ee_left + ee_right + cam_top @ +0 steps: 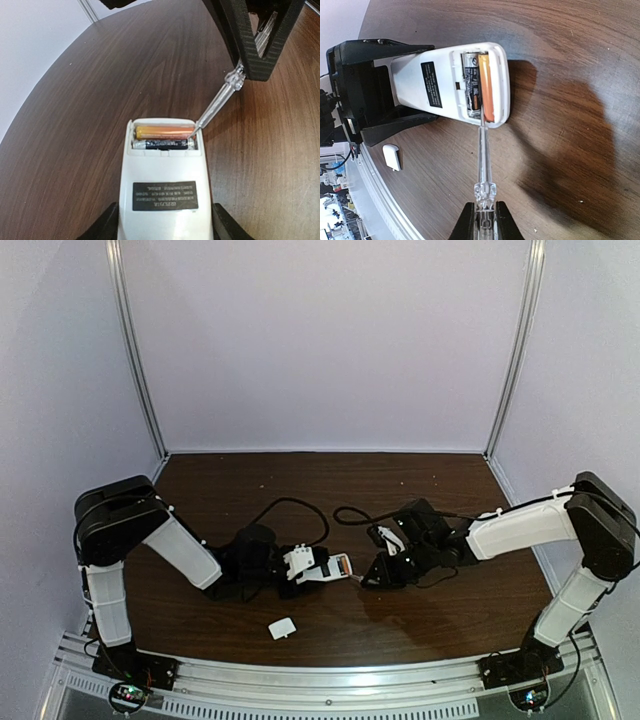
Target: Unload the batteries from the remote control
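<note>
The left gripper (164, 225) clamps the remote control (162, 170) by its sides, both batteries (164, 133) seated in its open compartment (orange one nearest the end). The right gripper (484, 220) pinches a screwdriver (482, 155), tip at the orange battery; the cover (282, 628) lies apart from the remote.

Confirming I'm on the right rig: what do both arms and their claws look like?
The left arm and right arm match: white link covers, bulky black joint housings, black bases. Loose black cables loop by each wrist. The left claw and right claw are black with tapered fingers; no markings readable.
</note>
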You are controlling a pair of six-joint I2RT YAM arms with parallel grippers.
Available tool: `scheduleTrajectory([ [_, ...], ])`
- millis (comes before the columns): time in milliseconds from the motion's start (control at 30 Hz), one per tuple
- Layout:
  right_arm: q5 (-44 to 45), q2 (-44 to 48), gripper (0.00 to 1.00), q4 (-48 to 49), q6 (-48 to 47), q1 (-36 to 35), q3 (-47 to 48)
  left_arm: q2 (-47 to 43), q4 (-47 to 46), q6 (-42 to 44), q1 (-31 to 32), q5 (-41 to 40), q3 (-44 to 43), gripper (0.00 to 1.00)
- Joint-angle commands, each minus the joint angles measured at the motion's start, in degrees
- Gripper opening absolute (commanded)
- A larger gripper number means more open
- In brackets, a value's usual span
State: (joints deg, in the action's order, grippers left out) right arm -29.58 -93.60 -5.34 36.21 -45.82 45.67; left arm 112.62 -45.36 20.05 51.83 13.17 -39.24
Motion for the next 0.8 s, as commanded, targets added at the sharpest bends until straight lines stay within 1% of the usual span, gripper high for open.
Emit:
scheduleTrajectory([
  [0,-1.5,-0.1,0.0,6.0,1.9,-0.1,-3.9,0.8,-2.1,0.6,0.7,5.0,-0.9,0.0],
  [200,-0.9,0.7,0.0,13.3,5.0,-0.2,-7.9,0.9,-2.5,0.1,0.6,4.8,-0.8,0.0],
  [500,0.5,1.9,0.0,21.6,8.7,-0.2,-13.0,0.9,-2.6,-0.4,0.5,5.0,-0.9,0.0],
  [767,1.0,1.5,0.0,30.5,10.6,-0.3,-18.5,0.8,-2.2,-1.0,0.4,5.7,-1.3,0.0],
])
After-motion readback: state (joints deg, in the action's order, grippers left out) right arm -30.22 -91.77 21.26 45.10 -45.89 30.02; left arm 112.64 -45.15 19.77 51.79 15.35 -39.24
